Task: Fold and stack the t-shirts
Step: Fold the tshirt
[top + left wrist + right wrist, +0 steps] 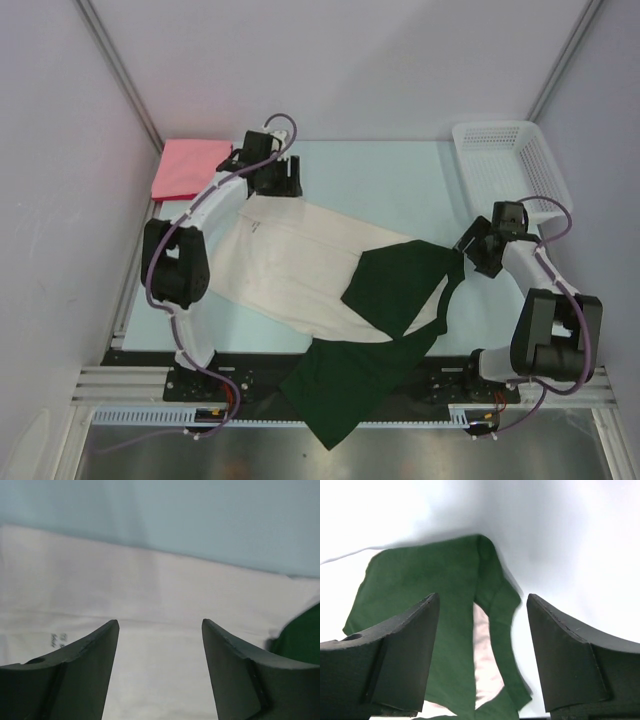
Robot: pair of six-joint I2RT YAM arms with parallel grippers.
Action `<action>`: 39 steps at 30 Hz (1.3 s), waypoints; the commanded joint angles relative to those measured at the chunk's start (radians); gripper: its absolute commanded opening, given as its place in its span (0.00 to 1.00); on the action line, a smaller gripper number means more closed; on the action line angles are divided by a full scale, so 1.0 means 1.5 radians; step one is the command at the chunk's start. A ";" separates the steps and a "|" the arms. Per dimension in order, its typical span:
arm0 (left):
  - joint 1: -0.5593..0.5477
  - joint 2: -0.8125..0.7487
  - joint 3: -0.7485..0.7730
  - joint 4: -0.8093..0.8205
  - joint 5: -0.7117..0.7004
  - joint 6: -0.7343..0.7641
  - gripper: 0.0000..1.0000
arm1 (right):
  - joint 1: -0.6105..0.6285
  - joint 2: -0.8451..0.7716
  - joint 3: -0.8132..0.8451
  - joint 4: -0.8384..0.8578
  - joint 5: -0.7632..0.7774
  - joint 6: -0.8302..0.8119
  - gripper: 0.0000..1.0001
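The cream-and-dark-green shirt (300,265) lies spread across the middle of the table, its green sleeves (395,285) folded over and one hanging past the near edge (345,385). The pink-red shirt (188,166) lies folded square at the far left. My left gripper (262,190) is open over the shirt's far left corner; cream cloth (160,645) shows between its fingers. My right gripper (468,252) is open just above the green sleeve's right tip (460,630). Neither holds anything.
A white mesh basket (510,165) stands at the far right corner. The arm bases and a metal rail (130,385) run along the near edge. Grey walls close in both sides.
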 commanded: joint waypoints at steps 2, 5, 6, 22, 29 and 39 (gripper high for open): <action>0.052 0.087 0.112 0.016 -0.040 0.129 0.67 | -0.001 0.049 0.037 0.061 -0.064 -0.048 0.74; 0.080 0.145 0.197 -0.025 -0.078 0.165 0.62 | -0.002 0.081 0.051 0.059 -0.066 -0.052 0.75; 0.096 0.177 0.217 -0.042 -0.082 0.170 0.57 | -0.003 0.090 0.064 0.059 -0.070 -0.054 0.75; 0.137 0.317 0.323 -0.017 -0.052 0.197 0.49 | -0.006 0.183 0.145 0.011 -0.083 -0.110 0.71; 0.137 0.335 0.335 -0.025 -0.076 0.176 0.50 | -0.014 0.182 0.142 0.015 -0.097 -0.115 0.69; 0.139 0.357 0.330 -0.030 -0.078 0.160 0.53 | -0.043 0.187 0.141 0.015 -0.104 -0.128 0.68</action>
